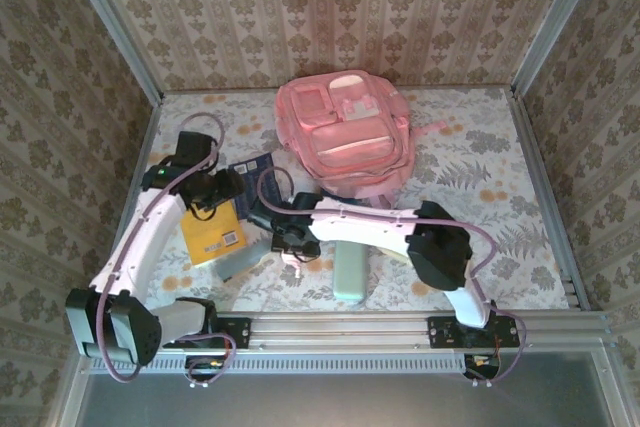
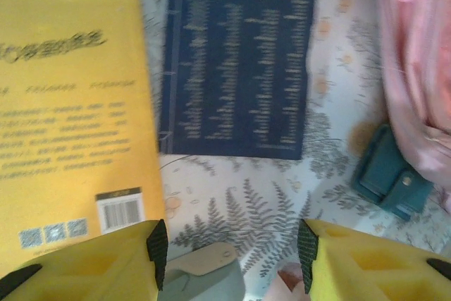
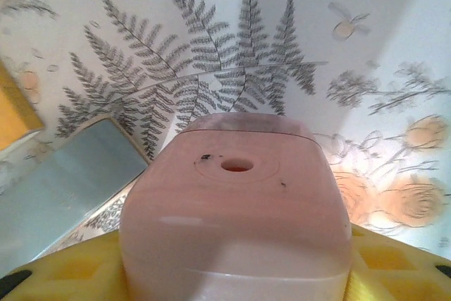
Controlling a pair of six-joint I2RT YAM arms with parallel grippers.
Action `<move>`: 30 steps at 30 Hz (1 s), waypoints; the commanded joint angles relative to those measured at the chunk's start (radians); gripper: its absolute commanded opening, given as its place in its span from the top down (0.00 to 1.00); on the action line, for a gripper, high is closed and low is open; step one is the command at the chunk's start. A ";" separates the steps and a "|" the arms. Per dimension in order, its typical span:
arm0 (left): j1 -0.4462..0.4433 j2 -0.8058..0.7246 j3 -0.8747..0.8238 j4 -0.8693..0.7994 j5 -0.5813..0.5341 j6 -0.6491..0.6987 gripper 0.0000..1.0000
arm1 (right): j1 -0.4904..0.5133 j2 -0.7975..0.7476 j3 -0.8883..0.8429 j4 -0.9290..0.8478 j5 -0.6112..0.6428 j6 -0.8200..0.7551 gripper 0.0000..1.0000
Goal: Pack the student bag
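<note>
Your right gripper (image 1: 294, 245) looks clamped on the pink block (image 3: 236, 195), though the close view blurs the contact. Make sure it sits square between the fingers (image 3: 70, 273) before you lift toward the bag (image 1: 345, 132). Your left gripper (image 2: 231, 255) hangs open, empty, beside the yellow book (image 2: 67, 118). The bag lies at the far middle of the table (image 1: 500, 147), pink, front pockets facing up.

Yellow book (image 2: 70, 103), navy book (image 2: 239, 68), pink block (image 3: 236, 202)
</note>
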 commanded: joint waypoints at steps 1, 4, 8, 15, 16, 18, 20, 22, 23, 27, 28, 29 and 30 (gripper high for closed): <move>-0.104 0.061 0.116 0.019 -0.077 0.091 0.47 | -0.044 -0.208 -0.073 -0.003 0.081 -0.081 0.62; -0.183 0.166 0.217 0.073 -0.007 0.211 0.47 | -0.123 -0.357 -0.201 0.055 0.067 -0.149 0.64; -0.247 0.321 0.340 0.155 0.140 0.322 0.48 | -0.263 -0.547 -0.374 0.120 0.035 -0.259 0.66; -0.275 0.744 0.722 0.156 0.362 0.530 0.50 | -0.545 -0.823 -0.619 0.237 -0.096 -0.423 0.68; -0.274 0.796 0.778 0.140 0.385 0.543 0.50 | -0.580 -0.840 -0.636 0.238 -0.109 -0.437 0.68; -0.275 0.924 0.909 0.110 0.455 0.570 0.50 | -0.639 -0.871 -0.672 0.248 -0.145 -0.468 0.68; -0.277 1.029 1.038 0.070 0.458 0.581 0.50 | -0.676 -0.892 -0.704 0.258 -0.171 -0.488 0.68; -0.276 1.117 1.157 0.036 0.451 0.590 0.50 | -0.705 -0.916 -0.737 0.275 -0.194 -0.499 0.68; -0.275 1.151 1.199 0.031 0.443 0.593 0.49 | -0.715 -0.930 -0.755 0.285 -0.202 -0.503 0.69; -0.272 1.245 1.308 0.040 0.466 0.581 0.48 | -0.744 -0.960 -0.807 0.306 -0.229 -0.513 0.68; -0.270 1.262 1.327 0.039 0.492 0.574 0.48 | -0.751 -0.962 -0.811 0.304 -0.232 -0.516 0.68; -0.268 1.280 1.340 0.036 0.521 0.561 0.48 | -0.758 -0.964 -0.815 0.300 -0.234 -0.520 0.68; -0.267 1.291 1.344 0.039 0.541 0.550 0.48 | -0.764 -0.966 -0.819 0.299 -0.237 -0.527 0.68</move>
